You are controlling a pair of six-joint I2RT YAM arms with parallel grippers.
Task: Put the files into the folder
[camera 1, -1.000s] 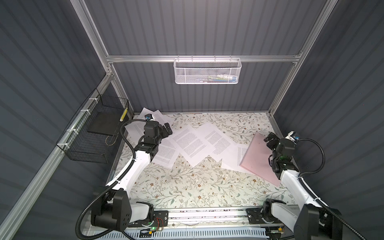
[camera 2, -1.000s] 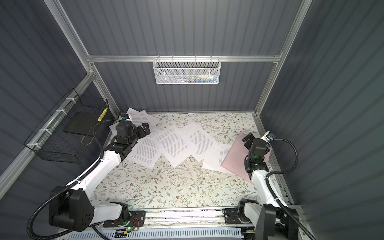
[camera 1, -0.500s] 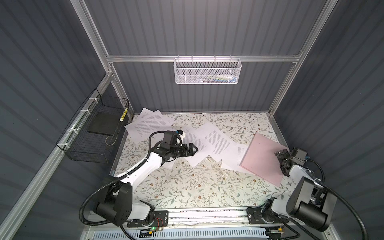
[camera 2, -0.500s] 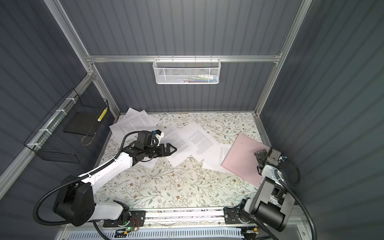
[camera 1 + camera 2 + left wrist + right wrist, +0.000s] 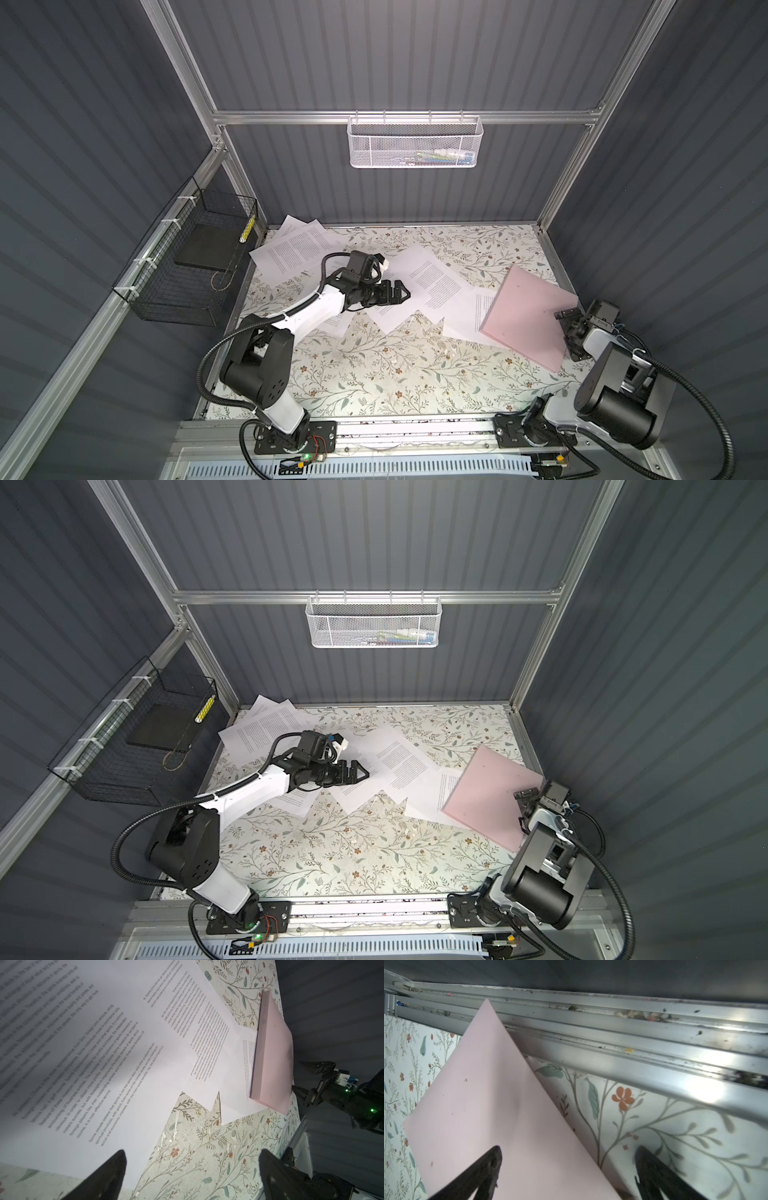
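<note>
Moved to the middle, my left claw (image 5: pixel 404 293) hangs spread over white printed paper sheets (image 5: pixel 434 282). My right claw (image 5: pixel 566 326), also spread, is beside the thin pale pink card folder (image 5: pixel 525 318).

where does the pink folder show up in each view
In a top view: folder lies right of centre, on the table.
In a top view: same place.
Left wrist: beyond the printed sheets, at.
Right wrist: close up, partly under the right hand.
Shared landmark: right hand at its edge.
</note>
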